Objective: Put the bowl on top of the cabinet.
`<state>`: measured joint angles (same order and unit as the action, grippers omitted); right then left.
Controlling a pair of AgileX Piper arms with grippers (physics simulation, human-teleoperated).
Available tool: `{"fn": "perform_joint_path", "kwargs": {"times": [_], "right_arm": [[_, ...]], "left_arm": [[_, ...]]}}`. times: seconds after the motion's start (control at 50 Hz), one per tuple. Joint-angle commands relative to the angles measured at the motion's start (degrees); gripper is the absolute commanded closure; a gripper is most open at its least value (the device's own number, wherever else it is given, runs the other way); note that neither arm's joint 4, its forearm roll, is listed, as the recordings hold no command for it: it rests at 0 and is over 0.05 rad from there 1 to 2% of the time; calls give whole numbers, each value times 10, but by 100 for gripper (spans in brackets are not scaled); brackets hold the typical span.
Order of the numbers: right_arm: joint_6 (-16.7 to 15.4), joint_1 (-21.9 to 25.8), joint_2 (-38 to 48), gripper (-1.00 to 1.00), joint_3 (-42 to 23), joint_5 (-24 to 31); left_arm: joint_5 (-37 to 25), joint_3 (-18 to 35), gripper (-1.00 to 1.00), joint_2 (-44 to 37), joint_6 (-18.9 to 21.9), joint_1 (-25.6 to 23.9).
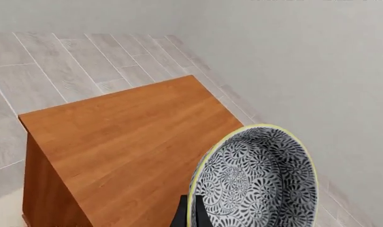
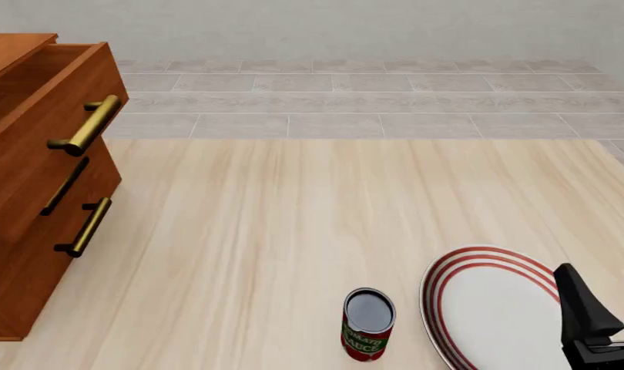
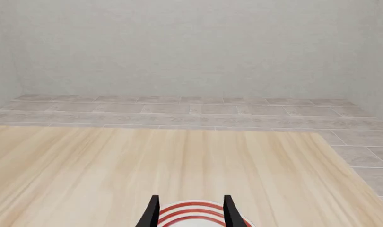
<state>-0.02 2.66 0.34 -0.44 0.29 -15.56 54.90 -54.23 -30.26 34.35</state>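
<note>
Gripping the bowl [image 1: 257, 182] over the cabinet [image 1: 128, 142], left hand [image 1: 191, 215] escapes front view.

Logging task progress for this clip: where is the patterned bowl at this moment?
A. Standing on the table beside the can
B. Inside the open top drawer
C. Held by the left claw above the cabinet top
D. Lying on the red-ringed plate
C. In the left wrist view the bowl sits tilted with its rim pinched in the left claw, with the cabinet top below it; the front view shows no bowl on the table.
</note>
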Motion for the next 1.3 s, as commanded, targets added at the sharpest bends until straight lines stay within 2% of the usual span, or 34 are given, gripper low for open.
{"fn": "perform_joint_path", "kwargs": {"times": [0.02,0.2,0.32,0.34,0.92,1.3], "right_arm": [[0,0,-1,-100,0,1],[1,0,-1,-100,-1,1],[-1,1,-1,-100,0,1],[0,1,-1,-100,0,1],[1,2,-3,-100,1,-1],[0,8,-3,-100,1,-3]], "left_arm": [[6,-2,100,-5,4,7],[5,1,100,-4,10,10],[16,-3,100,-6,1,2],[20,-3,-100,-5,0,-3],[14,7,-100,2,-7,7],[-20,49,-100,38,-3,36]]}}
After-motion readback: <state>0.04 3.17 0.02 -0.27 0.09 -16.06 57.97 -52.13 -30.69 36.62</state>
